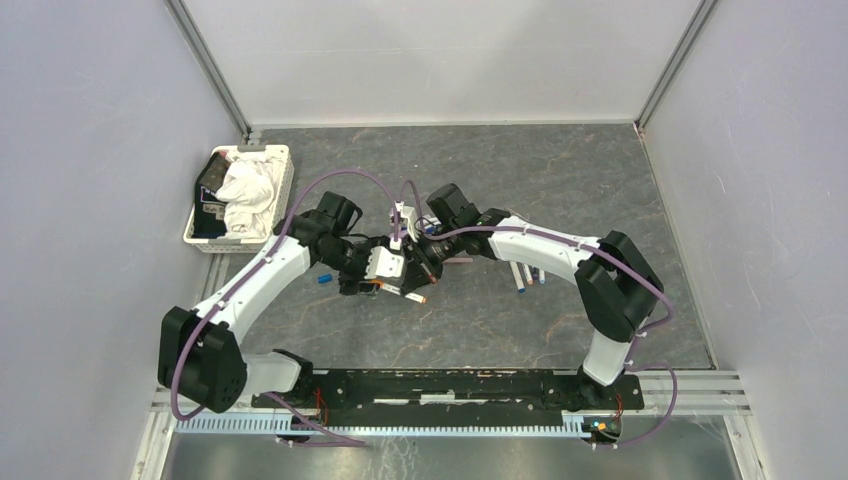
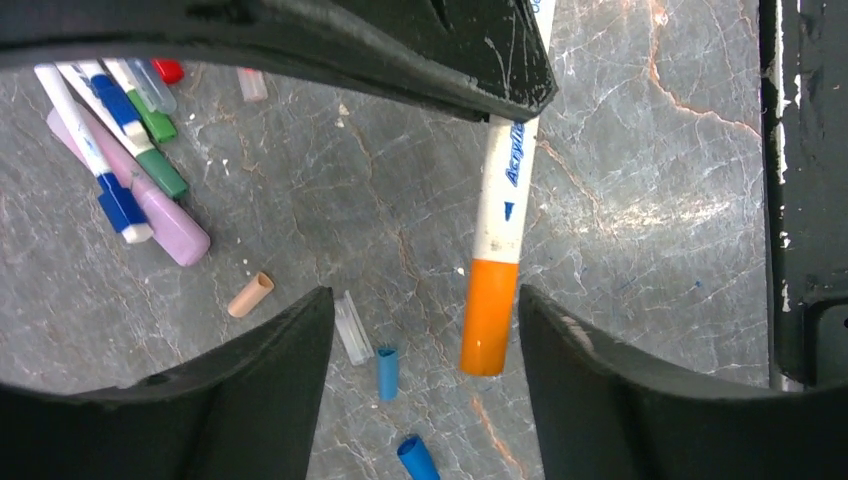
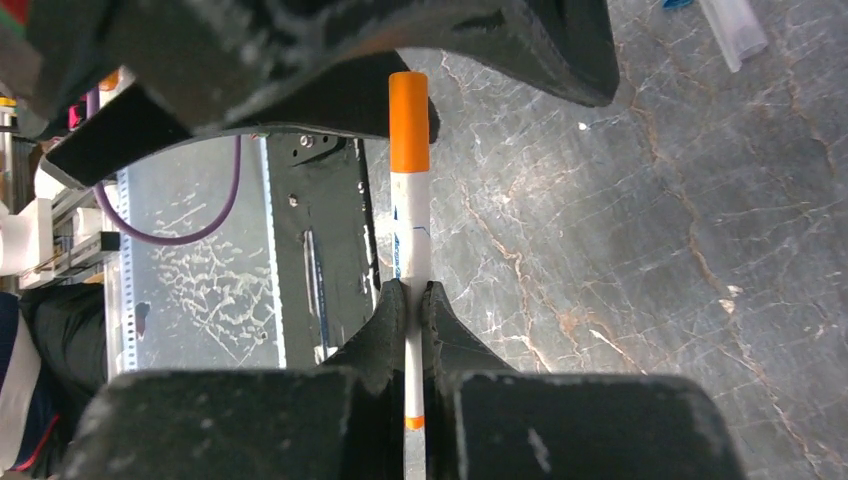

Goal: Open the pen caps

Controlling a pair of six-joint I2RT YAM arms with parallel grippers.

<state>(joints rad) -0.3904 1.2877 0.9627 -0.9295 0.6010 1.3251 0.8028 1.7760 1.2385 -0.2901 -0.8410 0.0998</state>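
Marbled grey surface (image 1: 560, 170): a white basket (image 1: 287, 172) with crumpled cloth (image 1: 250, 195) sits at its far left corner; both arms reach in from the near edge and meet around the middle, slightly left of centre

Right pincer (image 3: 415, 318): pressed together on the white barrel of a pen (image 3: 411, 225), towards its tail, well away from the capped end; the pen is held clear of the surface

Left pincer (image 2: 422, 310): spread, one finger either side of the pen's orange cap (image 2: 490, 315); neither finger appears to bear on the cap, though it lies much nearer one finger than the other

Other items: a cluster of pens (image 2: 120, 160) lies towards the right edge; loose caps lie below the held pen, two blue (image 2: 387, 372), one peach (image 2: 250, 295), one clear (image 2: 352, 328); these look already removed; the orange cap remains seated

Assessed step: closing on the cap ahead of the pull

Risks:
- cap off-centre between the fingers; the nearer finger would strike first and push the pen sideways, levering it in the tail grip
- a tail grip gives a long lever; a stiff cap could drag the whole pen out of the right pincer
- closing too high would catch barrel, not cap
- an off-axis pull could jam the cap or flick it away
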